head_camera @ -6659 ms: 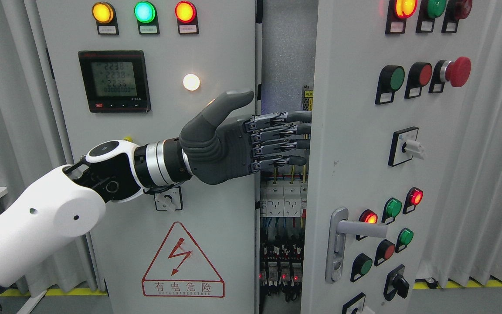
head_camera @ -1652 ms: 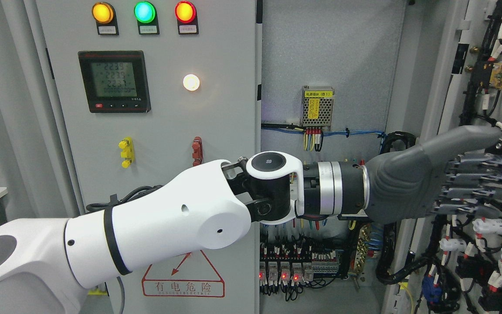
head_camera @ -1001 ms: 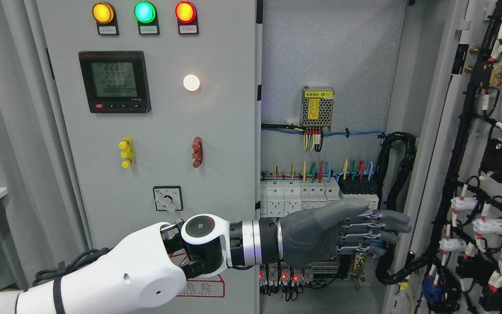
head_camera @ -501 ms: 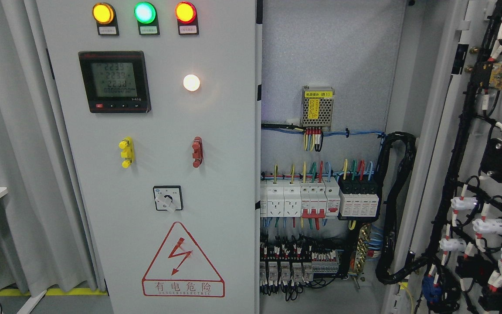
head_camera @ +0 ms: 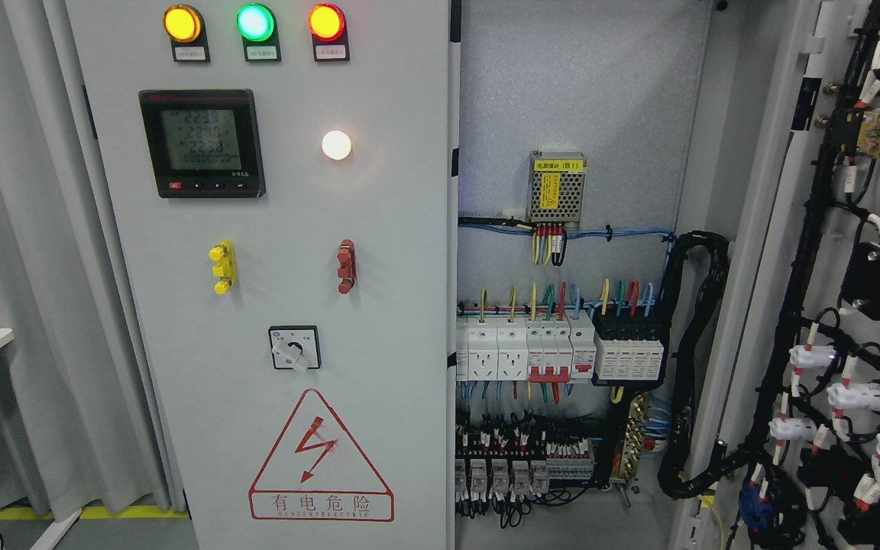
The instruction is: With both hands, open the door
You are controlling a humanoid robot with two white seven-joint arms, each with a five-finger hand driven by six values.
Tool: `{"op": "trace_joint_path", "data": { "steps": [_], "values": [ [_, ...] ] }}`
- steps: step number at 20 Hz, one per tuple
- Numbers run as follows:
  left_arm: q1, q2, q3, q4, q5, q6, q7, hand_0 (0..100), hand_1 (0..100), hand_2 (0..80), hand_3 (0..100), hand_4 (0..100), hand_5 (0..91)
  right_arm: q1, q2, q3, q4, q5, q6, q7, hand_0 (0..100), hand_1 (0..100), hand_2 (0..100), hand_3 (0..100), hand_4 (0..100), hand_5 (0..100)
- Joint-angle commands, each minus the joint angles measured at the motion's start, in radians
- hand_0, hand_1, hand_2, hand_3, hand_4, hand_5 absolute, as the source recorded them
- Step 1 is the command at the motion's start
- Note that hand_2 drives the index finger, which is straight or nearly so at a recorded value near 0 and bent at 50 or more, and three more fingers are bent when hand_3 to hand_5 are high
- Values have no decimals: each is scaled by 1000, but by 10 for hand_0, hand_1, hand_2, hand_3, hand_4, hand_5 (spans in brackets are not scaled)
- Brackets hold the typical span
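Swinging wide at the right, the door (head_camera: 852,252) looks like stiff, heavy hinged steel, best pushed along its bare frame edge; neither hand is in view.

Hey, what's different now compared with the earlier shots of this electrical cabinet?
The right door has swung wide open to the right, showing its wired back and the breakers inside. The left arm, which had hooked its fingers behind the door's edge and pushed it outward, let go, dropped low and left the view. The left door with its meter and lit lamps stayed shut.
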Motion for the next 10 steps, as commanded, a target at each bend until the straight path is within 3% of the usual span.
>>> {"op": "trace_joint_path", "data": {
  "steps": [1,3,7,10],
  "values": [
    [54,-270,512,795,-36,9,-8,289,0,28,28,33,0,126,-41,-23,-556,1,-1,1,219,0,0,0,0,0],
    [73,-261,507,808,-53,12,-6,289,0,28,28,33,0,162,-38,-37,-740,4,1,0,219,0,0,0,0,0],
    [79,-264,510,917,-281,16,30,289,0,28,28,35,0,217,-47,-36,-1121,4,1,1,219,0,0,0,0,0],
    [79,-278,509,923,-317,21,165,288,0,28,28,34,0,240,-72,-28,-1344,5,2,1,219,0,0,0,0,0]
  ]
}}
